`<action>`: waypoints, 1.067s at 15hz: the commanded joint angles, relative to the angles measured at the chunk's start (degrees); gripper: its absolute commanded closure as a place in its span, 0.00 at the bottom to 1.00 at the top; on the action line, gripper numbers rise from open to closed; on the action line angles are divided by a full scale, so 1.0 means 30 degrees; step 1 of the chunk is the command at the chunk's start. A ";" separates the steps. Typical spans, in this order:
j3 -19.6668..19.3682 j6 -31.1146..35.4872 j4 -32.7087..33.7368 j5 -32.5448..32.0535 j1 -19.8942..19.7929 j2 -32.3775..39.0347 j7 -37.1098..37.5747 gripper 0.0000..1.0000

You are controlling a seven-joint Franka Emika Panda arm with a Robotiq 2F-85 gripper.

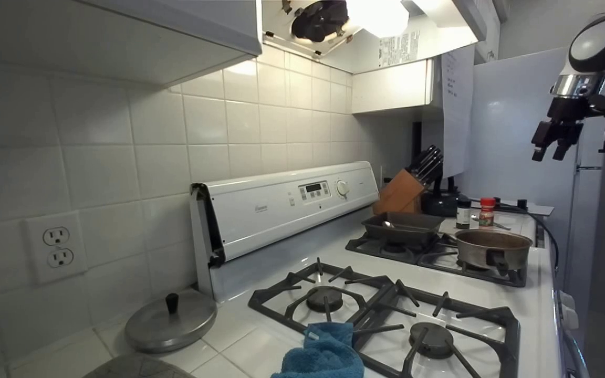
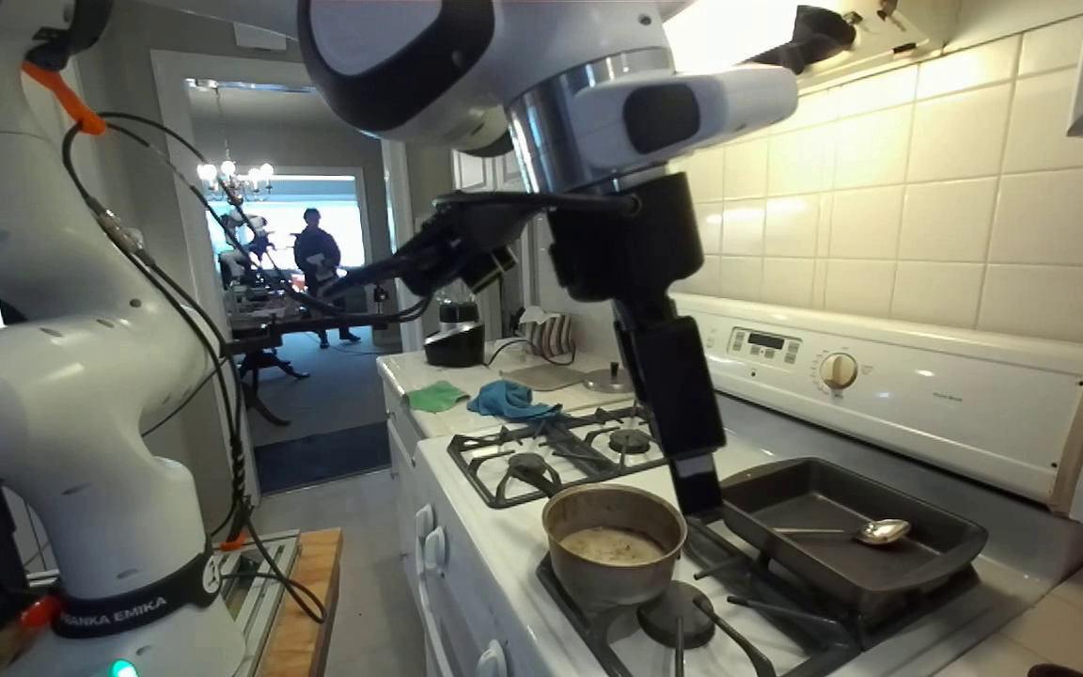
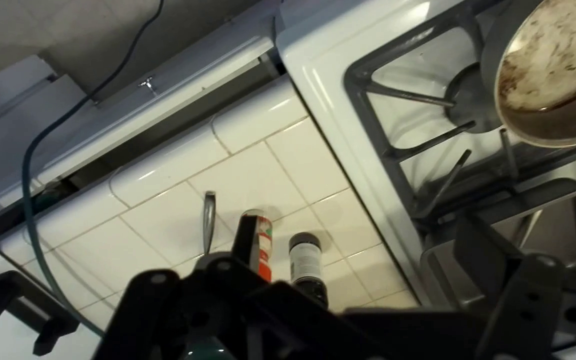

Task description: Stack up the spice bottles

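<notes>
Two spice bottles stand upright side by side on the white tiled counter beyond the stove. One has a red cap and a red label [image 1: 486, 214]; it also shows in the wrist view [image 3: 265, 245], partly hidden behind a finger. The other is dark with a black cap and a white label [image 1: 463, 215]; it also shows in the wrist view [image 3: 306, 260], its top partly hidden by the gripper. My gripper [image 1: 550, 152] is open and empty, fingers pointing down, well above the counter and apart from both bottles. In the wrist view its fingers [image 3: 360, 240] are wide apart.
A saucepan [image 1: 478, 257] and a dark baking pan [image 1: 405, 234] with a spoon sit on the far burners. A knife block [image 1: 398, 193] and black kettle [image 1: 435, 205] stand behind the bottles. A metal utensil [image 3: 209, 220] and a cable [image 3: 35, 145] lie by the counter edge.
</notes>
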 commanded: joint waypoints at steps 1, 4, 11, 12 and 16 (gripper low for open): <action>-0.0436 0.0716 0.2072 -0.0005 -0.0330 0.2537 -0.0540 0.00; -0.0206 0.0654 0.1712 0.0014 -0.0598 0.2223 0.0099 0.00; -0.0331 0.0164 0.3257 0.0289 -0.0826 0.4056 0.0863 0.00; -0.0447 -0.0149 0.3614 0.0634 -0.0824 0.4462 0.0570 0.00; -0.0718 -0.0885 0.5703 0.1858 -0.1135 0.6500 -0.0459 0.00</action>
